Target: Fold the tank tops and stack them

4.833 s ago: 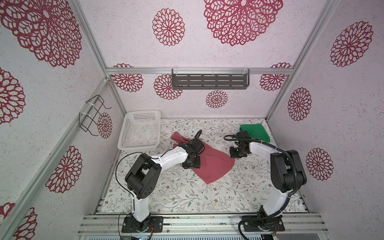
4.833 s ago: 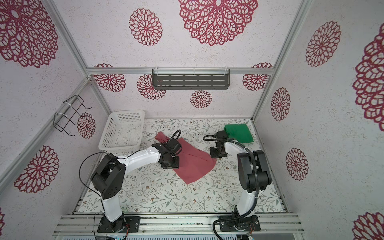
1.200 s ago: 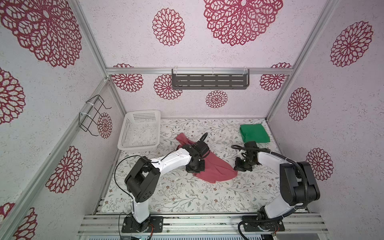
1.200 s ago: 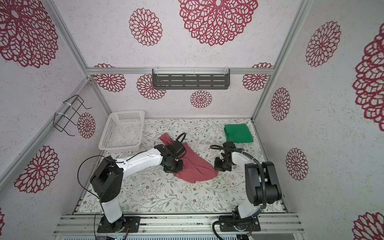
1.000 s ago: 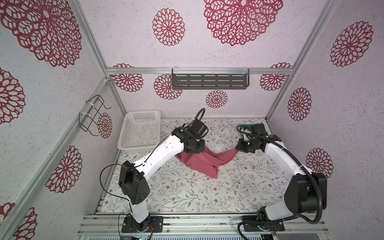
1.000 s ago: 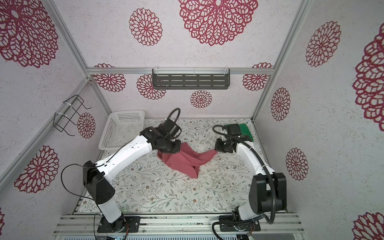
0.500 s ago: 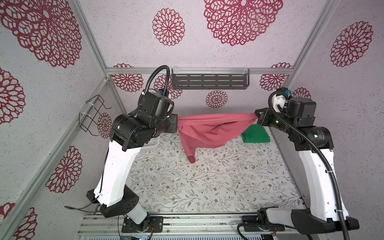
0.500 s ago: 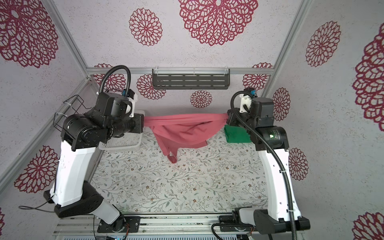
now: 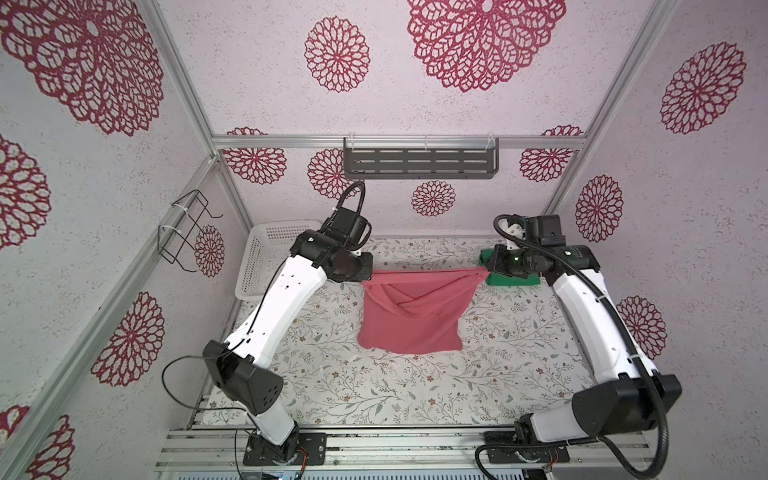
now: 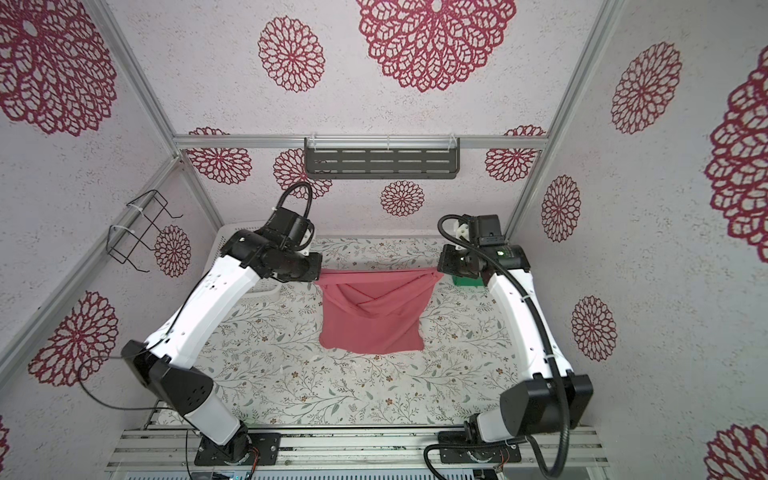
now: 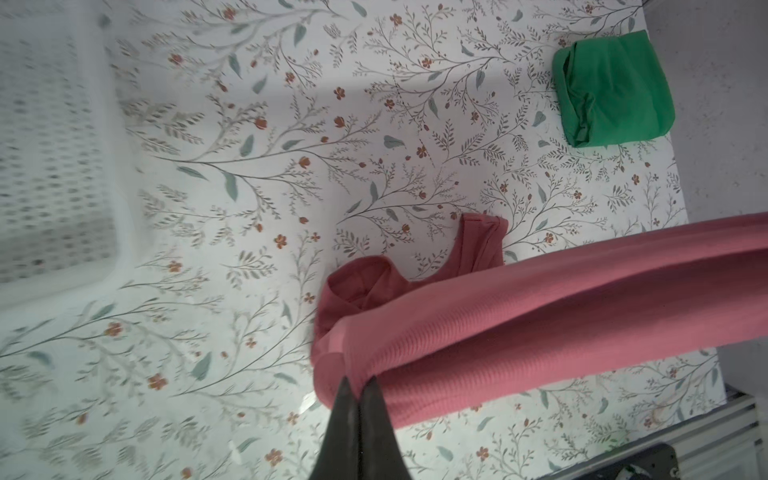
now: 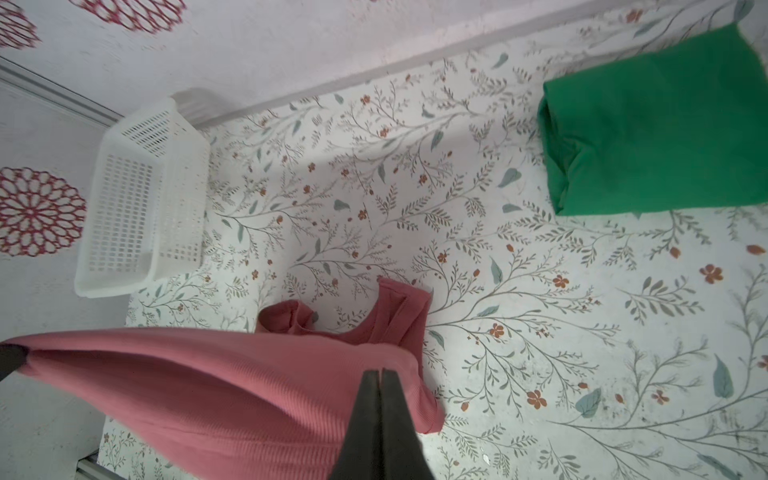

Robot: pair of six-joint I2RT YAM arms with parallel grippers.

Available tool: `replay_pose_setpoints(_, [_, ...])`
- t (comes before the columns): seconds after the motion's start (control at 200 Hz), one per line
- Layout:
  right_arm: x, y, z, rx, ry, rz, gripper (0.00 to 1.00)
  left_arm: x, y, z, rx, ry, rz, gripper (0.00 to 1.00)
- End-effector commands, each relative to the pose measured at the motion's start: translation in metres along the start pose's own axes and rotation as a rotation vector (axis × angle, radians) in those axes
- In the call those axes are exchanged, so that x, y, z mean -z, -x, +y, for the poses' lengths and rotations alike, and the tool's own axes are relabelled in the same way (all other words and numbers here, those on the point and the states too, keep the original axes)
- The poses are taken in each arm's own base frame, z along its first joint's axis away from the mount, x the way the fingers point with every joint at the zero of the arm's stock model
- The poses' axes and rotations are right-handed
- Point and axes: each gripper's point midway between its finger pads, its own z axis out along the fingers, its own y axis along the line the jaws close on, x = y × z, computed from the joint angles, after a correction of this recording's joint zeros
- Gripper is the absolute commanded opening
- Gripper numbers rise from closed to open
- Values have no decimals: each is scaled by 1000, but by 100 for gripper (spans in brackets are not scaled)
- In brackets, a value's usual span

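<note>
A white basket (image 9: 262, 266) sits on the floral table (image 9: 374, 386), below a grey wall shelf (image 9: 419, 164).

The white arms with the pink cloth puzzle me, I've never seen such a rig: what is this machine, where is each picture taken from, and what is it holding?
It is a robot: a left arm and a right arm over a floral table. Two pictures look down from one camera head above; the other two come from a camera on each wrist. The left gripper and the right gripper are each shut on a corner of the pink tank top, stretching it in the air between them. A folded green tank top lies at the back right, a white basket at the back left.
</note>
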Motion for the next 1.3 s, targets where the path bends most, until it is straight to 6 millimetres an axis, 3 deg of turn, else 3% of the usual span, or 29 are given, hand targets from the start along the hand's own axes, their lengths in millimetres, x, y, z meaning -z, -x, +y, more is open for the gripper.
replay_pose_setpoints(0.0, [-30, -11, -9, 2, -40, 90, 0, -29, 8, -12, 77, -77, -16, 0])
replay_pose_setpoints(0.09, [-62, -37, 6, 51, -73, 185, 0, -49, -15, -4, 149, -77, -4, 0])
replay_pose_setpoints(0.295, [-109, -100, 79, 239, -125, 321, 0, -85, -109, 38, 362, -32, 64, 0])
replay_pose_setpoints(0.395, [-112, -132, 118, 294, -13, 352, 22, -96, -144, 50, 411, -28, 116, 0])
replay_pose_setpoints(0.48, [-104, -138, 118, 221, 45, 326, 33, -102, -159, 61, 446, -34, 140, 0])
replay_pose_setpoints(0.635, [-93, -139, 75, 63, 32, 264, 31, -111, -170, 76, 488, -47, 168, 0])
replay_pose_setpoints(0.766, [-100, -143, 50, 29, -3, 233, 13, -116, -169, 80, 487, -49, 188, 0])
replay_pose_setpoints(0.861, [-115, -153, 40, 72, -30, 272, 6, -118, -164, 79, 485, -58, 185, 0])
replay_pose_setpoints(1.296, [-175, -174, 74, 248, 35, 367, 19, -122, -153, 75, 491, -73, 180, 0])
